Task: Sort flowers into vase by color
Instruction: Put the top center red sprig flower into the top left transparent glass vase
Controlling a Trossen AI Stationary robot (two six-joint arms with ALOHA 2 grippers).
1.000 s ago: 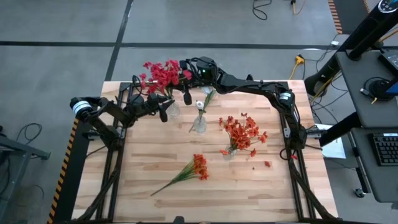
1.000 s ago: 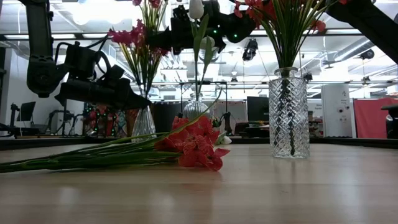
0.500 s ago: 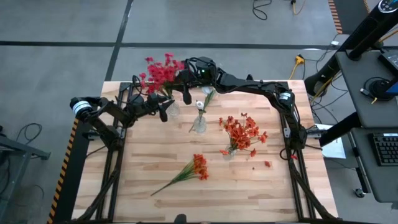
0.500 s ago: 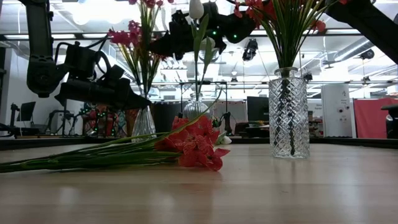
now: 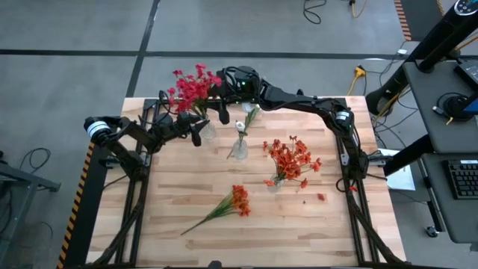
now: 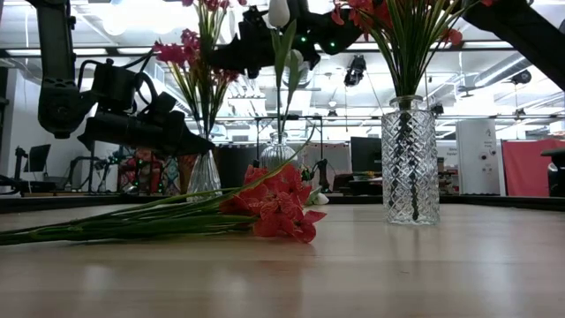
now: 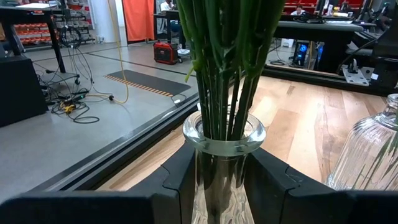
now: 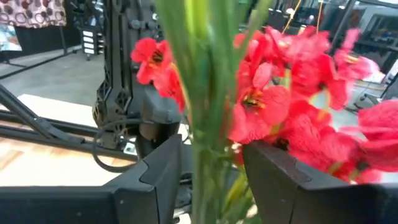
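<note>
From above, you see the crimson-red flowers point(image 5: 193, 87) in the upper left of centre, their heads toward the top edge, just left of the right gripper point(image 5: 222, 104).

At table height, their stalks rise upright from the glass vase point(image 6: 204, 173), which the left gripper point(image 6: 190, 141) clamps at the neck.

Your left wrist camera shows both fingers point(image 7: 180, 177) pressed on that neck.

Your right wrist camera shows the fingers point(image 8: 163, 163) parted, stalks between them, apart from both.

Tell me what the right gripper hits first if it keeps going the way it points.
The green stems of the crimson flowers standing between the right gripper's open fingers; beyond them, probably the left arm, though depth is hard to judge.
</note>
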